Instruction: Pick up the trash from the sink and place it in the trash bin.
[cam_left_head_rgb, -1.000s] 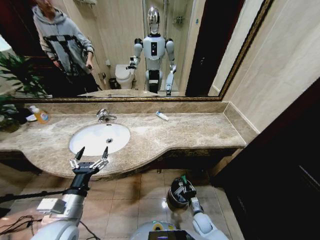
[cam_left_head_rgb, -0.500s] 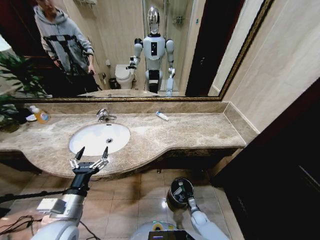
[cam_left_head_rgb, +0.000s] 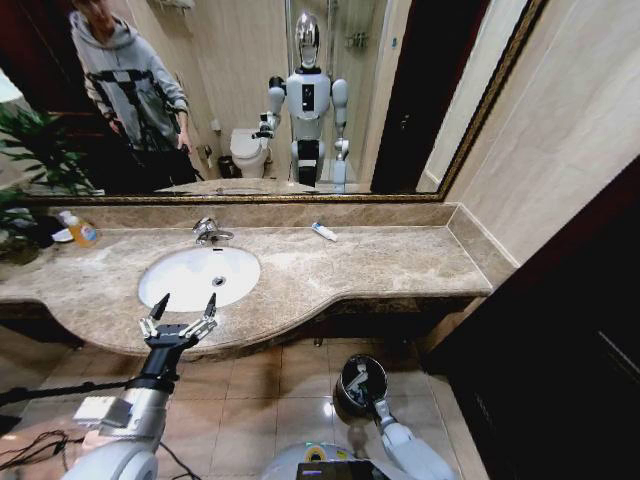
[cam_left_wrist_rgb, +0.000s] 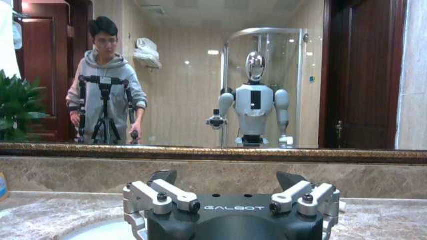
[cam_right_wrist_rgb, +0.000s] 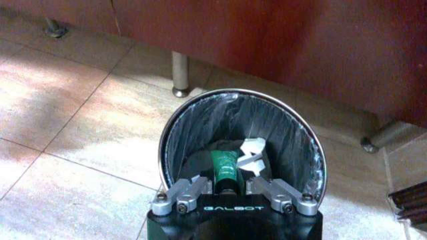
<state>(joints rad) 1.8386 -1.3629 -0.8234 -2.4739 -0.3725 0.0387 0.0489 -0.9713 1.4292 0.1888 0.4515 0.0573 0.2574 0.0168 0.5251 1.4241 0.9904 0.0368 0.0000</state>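
Note:
My right gripper (cam_right_wrist_rgb: 228, 182) is down by the floor at the near rim of the trash bin (cam_right_wrist_rgb: 303, 150), a round black bin with a dark liner. Its fingers are shut on a dark green tube (cam_right_wrist_rgb: 224, 167) that points into the bin's mouth. White scraps of trash (cam_right_wrist_rgb: 250, 150) lie inside. In the head view the right gripper (cam_left_head_rgb: 376, 403) sits just in front of the trash bin (cam_left_head_rgb: 345, 395). A white tube with a blue mark (cam_left_head_rgb: 323, 231) lies on the counter right of the sink (cam_left_head_rgb: 170, 285). My left gripper (cam_left_head_rgb: 187, 305) hangs open at the counter's front edge before the basin; the left gripper (cam_left_wrist_rgb: 227, 177) holds nothing.
A chrome faucet (cam_left_head_rgb: 209, 230) stands behind the basin and a pump bottle of orange liquid (cam_left_head_rgb: 79, 230) at the far left of the marble countertop (cam_left_head_rgb: 400, 265). Cabinet legs (cam_right_wrist_rgb: 179, 75) stand just behind the bin. A dark door (cam_left_head_rgb: 560, 350) closes off the right.
My right gripper has come down from above the bin to its mouth. The left arm has not moved.

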